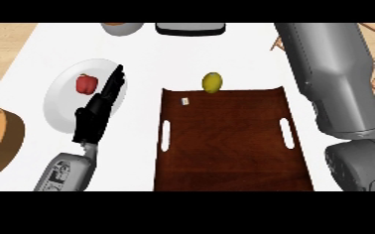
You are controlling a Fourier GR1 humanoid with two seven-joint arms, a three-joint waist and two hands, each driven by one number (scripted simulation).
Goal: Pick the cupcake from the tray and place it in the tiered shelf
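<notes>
A dark wooden tray (230,144) with two white handle slots lies in the middle of the counter. No cupcake shows on it; only a tiny white speck (185,100) sits near its far left corner. My left hand (99,109) is open, its straight fingers stretched over the edge of a white plate (62,99). My right forearm (330,74) rises along the right side and leaves the view at the top, so its hand is hidden. A sliver of wooden frame (278,44) shows beside that arm; I cannot tell if it is the shelf.
A red pepper (86,83) rests on the white plate. A yellow-green fruit (212,82) sits just beyond the tray's far edge. A bowl (122,28) and a dark flat item (190,28) stand at the back. A brown round object (7,139) lies at the left edge.
</notes>
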